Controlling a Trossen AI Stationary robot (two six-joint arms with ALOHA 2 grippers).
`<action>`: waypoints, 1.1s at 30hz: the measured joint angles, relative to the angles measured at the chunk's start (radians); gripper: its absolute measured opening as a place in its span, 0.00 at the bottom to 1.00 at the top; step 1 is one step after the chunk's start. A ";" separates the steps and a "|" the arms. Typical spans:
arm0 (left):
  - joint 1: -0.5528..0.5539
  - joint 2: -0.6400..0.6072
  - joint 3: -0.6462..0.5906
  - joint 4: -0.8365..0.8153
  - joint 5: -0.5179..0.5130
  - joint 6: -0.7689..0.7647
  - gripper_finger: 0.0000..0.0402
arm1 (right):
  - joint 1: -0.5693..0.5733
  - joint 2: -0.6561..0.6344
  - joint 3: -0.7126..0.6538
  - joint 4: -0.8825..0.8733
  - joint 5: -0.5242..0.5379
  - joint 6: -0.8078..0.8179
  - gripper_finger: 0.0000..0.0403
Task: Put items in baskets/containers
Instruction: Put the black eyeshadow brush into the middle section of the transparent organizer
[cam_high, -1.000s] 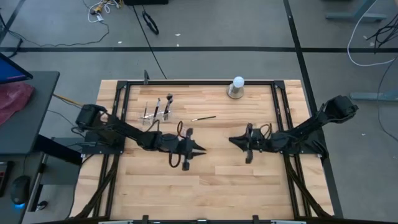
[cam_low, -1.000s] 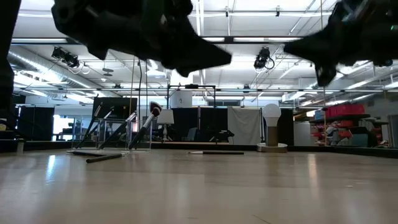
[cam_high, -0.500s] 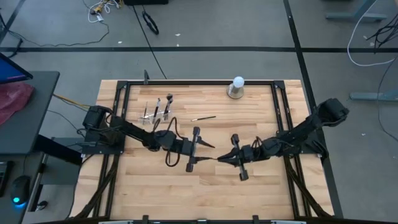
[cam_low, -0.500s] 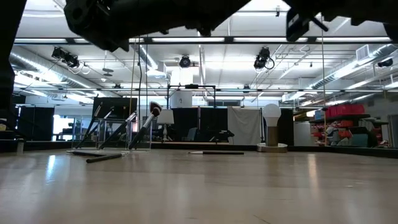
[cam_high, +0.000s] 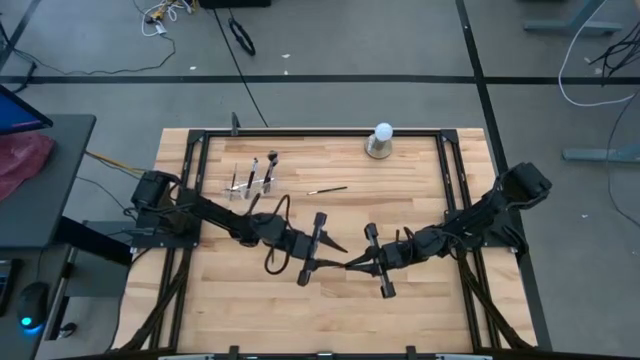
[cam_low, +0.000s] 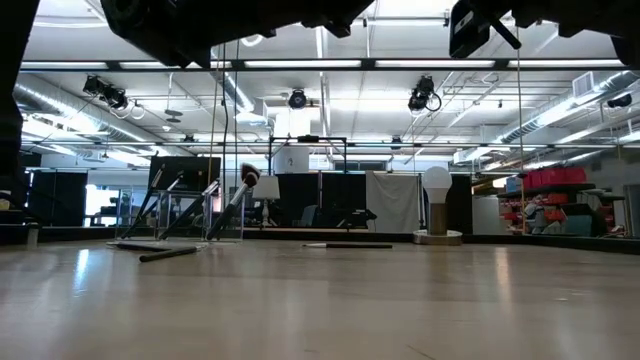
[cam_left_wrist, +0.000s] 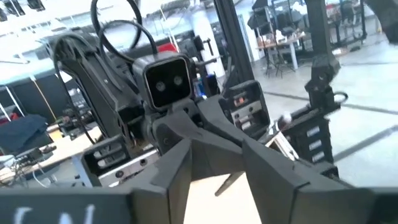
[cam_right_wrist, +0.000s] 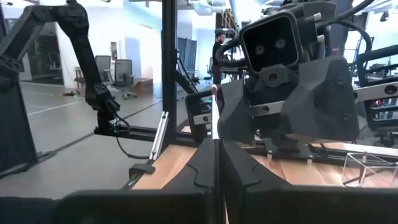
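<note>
My two grippers meet nose to nose over the table's middle. My right gripper (cam_high: 350, 265) (cam_right_wrist: 216, 149) is shut on a thin makeup brush (cam_right_wrist: 214, 109) that sticks out beyond its fingertips. My left gripper (cam_high: 340, 248) (cam_left_wrist: 216, 186) is open; its fingers stand on either side of the brush's dark free end (cam_left_wrist: 226, 182) without touching it. The clear holder (cam_high: 250, 183) (cam_low: 180, 215) stands at the far left with several brushes leaning upright in it. One more brush (cam_high: 327, 189) lies flat to the holder's right, and another (cam_low: 168, 254) lies before the holder. My right gripper pinches the brush's thin shaft (cam_right_wrist: 215, 134) between its two shut fingers, coming level from the table's right side. The brush runs on along the fingers, out past their tips toward my left gripper. It is lifted clear of the table.
A white ball on a grey round base (cam_high: 381, 140) (cam_low: 437, 205) stands at the far edge, right of centre. A black frame (cam_high: 450, 190) rims the wooden table. The near half of the table holds bare wood.
Both grippers have closed in on each other. My left one has moved toward the table's right and near edge, my right one toward the left and near edge. They stood well apart a second ago and now are tip to tip.
</note>
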 joint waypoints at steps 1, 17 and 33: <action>0.000 -0.002 0.000 -0.018 -0.001 0.011 0.36 | 0.000 0.000 -0.001 -0.008 0.002 0.000 0.02; -0.004 0.000 -0.002 -0.072 0.017 0.066 0.52 | 0.024 -0.012 0.002 0.050 0.014 -0.048 0.02; -0.015 -0.001 -0.002 0.086 -0.017 0.008 0.39 | 0.023 -0.011 0.001 0.041 0.040 -0.049 0.02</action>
